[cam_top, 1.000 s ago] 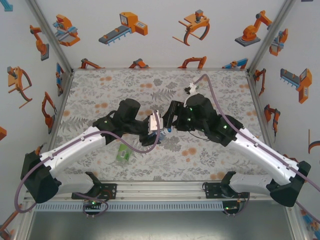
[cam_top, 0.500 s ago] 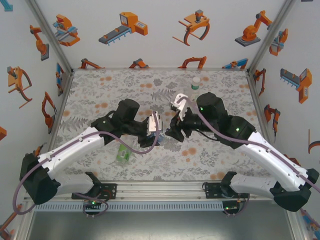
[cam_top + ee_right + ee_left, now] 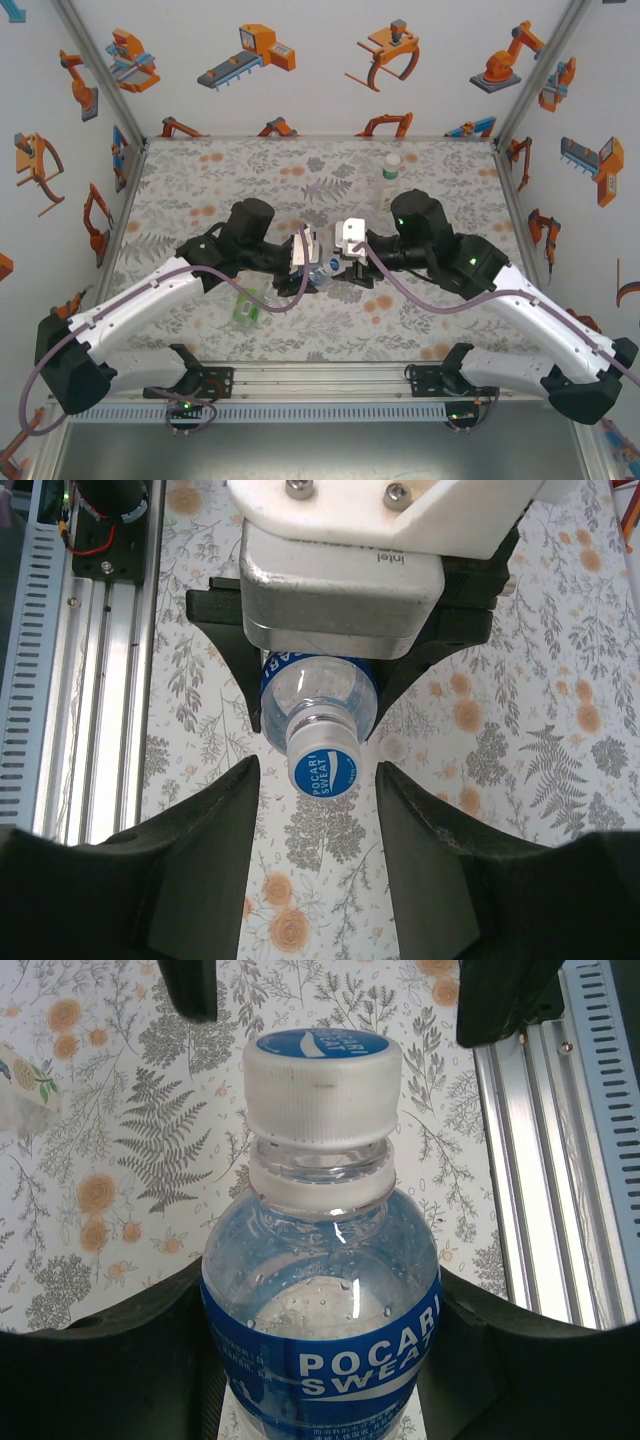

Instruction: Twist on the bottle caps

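Observation:
My left gripper (image 3: 320,1295) is shut on the blue-labelled bottle (image 3: 320,1350), gripping its body at the label and holding it above the floral cloth. A white cap with a blue top (image 3: 322,1085) sits on the bottle's neck. In the right wrist view that cap (image 3: 325,762) points at the camera. My right gripper (image 3: 318,780) is open, one finger on each side of the cap with a gap at both. From above, the two grippers meet mid-table, left (image 3: 303,262) and right (image 3: 345,258), with the bottle (image 3: 322,272) between them.
A green-labelled bottle (image 3: 245,308) lies on its side near the left arm. A slim bottle (image 3: 391,176) with a white cap stands at the back right. A small pale cap (image 3: 393,746) lies on the cloth beside the held bottle. The aluminium rail (image 3: 320,378) runs along the near edge.
The right arm swung round and brought its gripper to the bottle's neck, and its jaws have narrowed toward the cap. The left gripper kept its hold and shifted slightly.

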Available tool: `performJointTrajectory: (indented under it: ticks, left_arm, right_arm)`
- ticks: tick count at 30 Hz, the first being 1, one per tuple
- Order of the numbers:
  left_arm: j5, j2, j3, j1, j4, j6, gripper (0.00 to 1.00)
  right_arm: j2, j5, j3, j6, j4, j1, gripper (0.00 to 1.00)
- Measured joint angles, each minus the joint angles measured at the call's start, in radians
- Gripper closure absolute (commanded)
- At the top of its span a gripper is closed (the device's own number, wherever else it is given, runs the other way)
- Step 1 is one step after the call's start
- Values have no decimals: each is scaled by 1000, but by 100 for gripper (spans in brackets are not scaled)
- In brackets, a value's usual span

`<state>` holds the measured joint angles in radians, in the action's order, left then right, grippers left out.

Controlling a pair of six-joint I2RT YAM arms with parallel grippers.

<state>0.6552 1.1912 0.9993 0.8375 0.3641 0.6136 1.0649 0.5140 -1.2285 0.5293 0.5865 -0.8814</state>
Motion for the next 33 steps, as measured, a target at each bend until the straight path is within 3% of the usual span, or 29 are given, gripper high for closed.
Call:
performJointTrajectory:
  ticks: [8, 17, 19, 20, 23, 33]
  left_arm:
    - [9, -12, 0, 0, 4, 0, 100]
    - [18, -12, 0, 0, 9, 0, 100]
    - [13, -12, 0, 0, 16, -1, 100]
    - [8, -12, 0, 0, 19, -1, 100]
    - [-19, -10, -1, -2, 25, -8, 100]
    - [-143, 55, -16, -8, -33, -42, 100]
  right_arm:
    - [6, -2, 26, 2, -31, -7, 57]
    - [7, -8, 42, -85, -74, -6, 83]
    - [7, -18, 54, -156, -92, -6, 95]
    - [6, -29, 61, -201, -103, -6, 100]
    - [6, -100, 85, -419, -145, -6, 100]
    - [25, -445, 174, -1470, -180, 0, 100]
